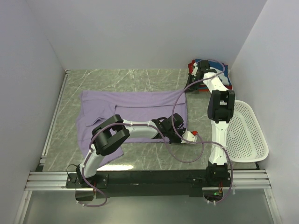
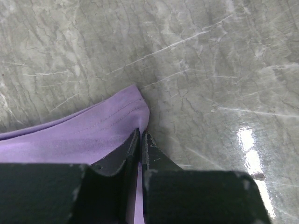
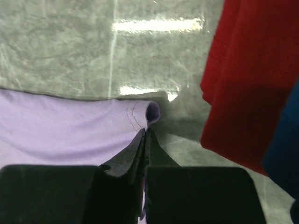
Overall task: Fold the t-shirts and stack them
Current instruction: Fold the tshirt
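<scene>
left gripper (image 2: pixel 140 136): black jaws pinched together on the hem corner of the plain lavender-purple cloth t-shirt (image 2: pixel 79 137), with a sliver of cloth showing between them. right gripper (image 3: pixel 144 135): jaws clamped tight as well, biting the rolled stitched edge at another corner of the same tee.

the tee lies spread on the grey-green marbled table top (image 1: pixel 140 79), left of the white perforated plastic basket (image 1: pixel 243 135). both held corners sit on the tee's basket-side edge, the left gripper's at the near end and the right's at the far end. a red cloth tee (image 3: pixel 243 84) with a navy blue one (image 3: pixel 285 154) beside it sits past the basket's far end. it is just beside the right gripper's corner, with a strip of bare table between.

my read: this is straightening the basket-side edge flat, with the right gripper about to let go.

how to do it well:
- keep both corners low and level, with the edge taut between them
- lift only enough that the cloth slides rather than drags
- draw the edge out straight, no twist
- the right bite looks thin, on the roll only, so go slow and watch for slip
- keep the right wrist off the red tee
- the left forearm lies across the tee and could rake it, so clear it first
- lay the edge down flat before letting go
</scene>
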Controlling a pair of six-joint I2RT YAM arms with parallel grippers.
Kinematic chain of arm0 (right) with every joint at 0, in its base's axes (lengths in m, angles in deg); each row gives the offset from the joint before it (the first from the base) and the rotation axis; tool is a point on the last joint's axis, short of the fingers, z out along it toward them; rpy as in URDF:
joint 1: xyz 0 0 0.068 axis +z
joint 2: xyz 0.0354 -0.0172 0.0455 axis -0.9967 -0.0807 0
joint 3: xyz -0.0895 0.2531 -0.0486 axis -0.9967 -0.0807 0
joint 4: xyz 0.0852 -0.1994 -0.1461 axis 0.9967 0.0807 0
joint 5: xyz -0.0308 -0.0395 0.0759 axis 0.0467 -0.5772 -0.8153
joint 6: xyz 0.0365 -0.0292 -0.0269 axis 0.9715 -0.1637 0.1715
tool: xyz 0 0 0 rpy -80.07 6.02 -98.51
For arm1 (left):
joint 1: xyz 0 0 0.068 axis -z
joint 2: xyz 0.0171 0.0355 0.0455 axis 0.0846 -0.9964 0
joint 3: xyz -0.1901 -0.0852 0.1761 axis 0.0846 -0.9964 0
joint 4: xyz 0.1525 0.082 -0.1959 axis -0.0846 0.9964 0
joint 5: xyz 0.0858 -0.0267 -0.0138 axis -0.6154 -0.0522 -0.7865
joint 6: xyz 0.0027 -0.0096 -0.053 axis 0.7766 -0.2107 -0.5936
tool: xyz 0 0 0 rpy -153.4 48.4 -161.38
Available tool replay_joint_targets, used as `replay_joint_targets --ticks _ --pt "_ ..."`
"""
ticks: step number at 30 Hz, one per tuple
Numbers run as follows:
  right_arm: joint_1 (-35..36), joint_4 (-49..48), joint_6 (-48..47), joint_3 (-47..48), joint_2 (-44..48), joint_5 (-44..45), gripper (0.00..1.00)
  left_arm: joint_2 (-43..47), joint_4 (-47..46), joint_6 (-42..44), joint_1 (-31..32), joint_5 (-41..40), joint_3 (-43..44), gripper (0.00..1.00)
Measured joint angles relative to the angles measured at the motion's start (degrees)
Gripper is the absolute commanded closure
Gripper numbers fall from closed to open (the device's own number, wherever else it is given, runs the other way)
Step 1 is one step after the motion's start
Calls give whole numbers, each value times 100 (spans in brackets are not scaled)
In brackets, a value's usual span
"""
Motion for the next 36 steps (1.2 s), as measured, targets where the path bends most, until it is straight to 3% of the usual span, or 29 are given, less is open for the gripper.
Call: replay_joint_targets --ticks 4,7,8,11,15,16,19,23,31,33,36 --pt "2 116 -127 -4 0 232 100 0 -11 -48 0 -2 0 86" --pt "2 116 -216 -83 2 393 99 0 -37 -96 0 -2 0 73" --pt "0 103 -229 -107 2 407 92 0 -39 -118 2 -2 0 65" --pt "2 133 -273 -79 9 448 71 28 -81 -179 2 -4 -28 57" --pt "4 258 -417 103 9 490 45 332 170 -210 11 -35 -330 53" --pt "4 256 -435 120 26 468 31 428 310 -203 13 -55 -404 52" --pt "7 313 -535 120 109 293 17 693 942 -101 -11 -118 -531 50" --pt "9 365 -610 111 380 -48 16 1147 1768 188 -101 -142 -715 44" --pt "20 498 -1049 68 1401 -481 17 2656 2927 688 -651 68 -1757 43" --pt "66 636 -1270 68 1552 -437 20 3016 3200 756 -1134 245 -1945 43" --pt "197 892 -1611 68 1606 -232 33 3401 3467 767 -2190 459 -2061 45"
